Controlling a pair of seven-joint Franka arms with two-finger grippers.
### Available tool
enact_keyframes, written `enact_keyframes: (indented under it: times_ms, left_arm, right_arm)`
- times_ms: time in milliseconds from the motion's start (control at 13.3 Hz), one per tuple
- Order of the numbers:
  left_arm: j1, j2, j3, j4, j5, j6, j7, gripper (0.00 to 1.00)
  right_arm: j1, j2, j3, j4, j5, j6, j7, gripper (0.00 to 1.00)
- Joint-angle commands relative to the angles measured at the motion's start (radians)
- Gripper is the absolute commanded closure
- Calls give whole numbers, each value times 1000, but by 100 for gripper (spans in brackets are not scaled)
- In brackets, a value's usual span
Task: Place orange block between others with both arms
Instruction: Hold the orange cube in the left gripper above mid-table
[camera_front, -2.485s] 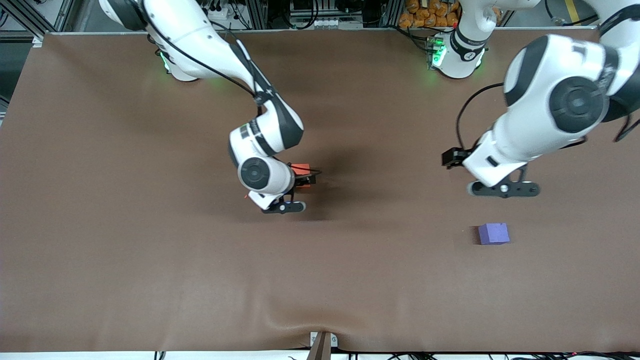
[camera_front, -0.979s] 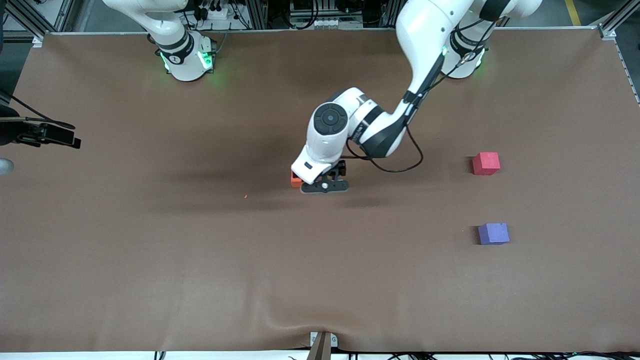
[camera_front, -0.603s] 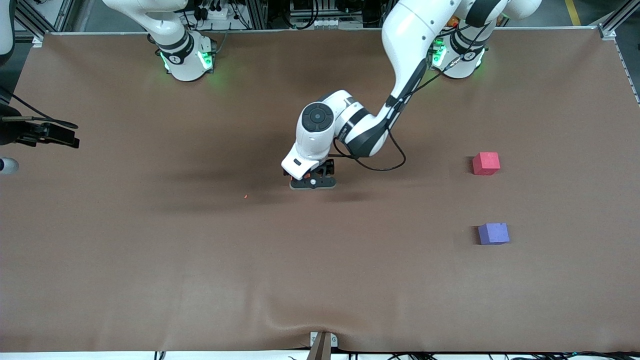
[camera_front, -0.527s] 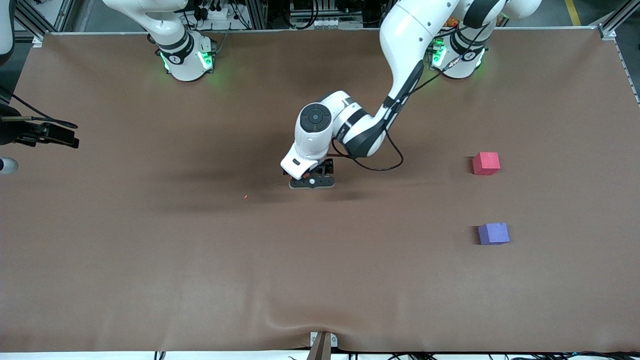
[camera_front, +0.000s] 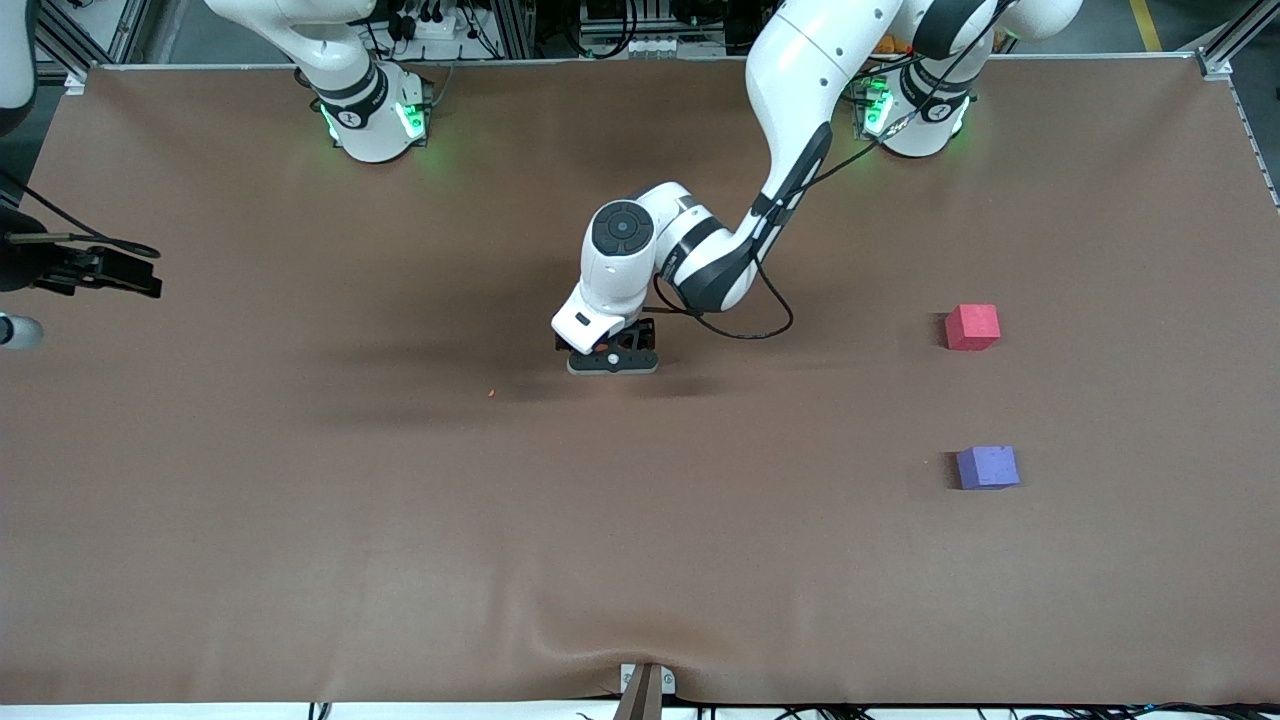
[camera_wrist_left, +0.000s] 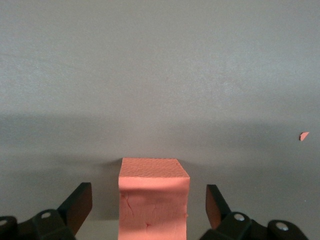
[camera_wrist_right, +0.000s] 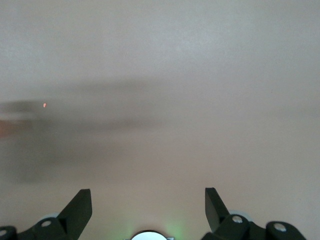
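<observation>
The left gripper is down at mid-table with its fingers spread wide either side of the orange block, touching neither side, and it has slid a bit more toward the right arm's end since half a second ago, so the block is now tucked under the wrist in the front view. The right gripper is also wide open with nothing in it, parked off the right arm's end of the table, same as a second ago. The pinkish-red cube and purple-blue cube haven't budged, both well apart from the block toward the left arm's end, the purple-blue one nearer the front camera, and a tiny orange crumb lies on the brown table near the gripper.
</observation>
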Motion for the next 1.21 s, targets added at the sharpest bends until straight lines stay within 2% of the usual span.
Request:
enact_keyframes:
  times_ms: [0, 377, 527, 603, 678, 1130]
  left_arm:
    - [-18, 44, 17, 24, 6, 19, -17, 0]
    - [-26, 53, 16, 21, 6, 19, -17, 0]
    - [-29, 53, 13, 19, -1, 18, -20, 52]
    - [-31, 53, 13, 19, -1, 18, -58, 83]
    - [-32, 52, 13, 18, 2, 18, -92, 100]
    - [11, 9, 14, 18, -2, -13, -106, 100]
  right_arm:
    - [24, -1, 1, 8, -54, 1, 5, 0]
    - [21, -1, 1, 9, -43, -2, 7, 0]
    - [18, -1, -1, 11, -48, -3, 5, 0]
    - [16, -1, -1, 11, -42, -3, 5, 0]
    - [16, -1, 1, 11, -41, -3, 5, 0]
    - [18, -1, 1, 11, -41, -2, 7, 0]
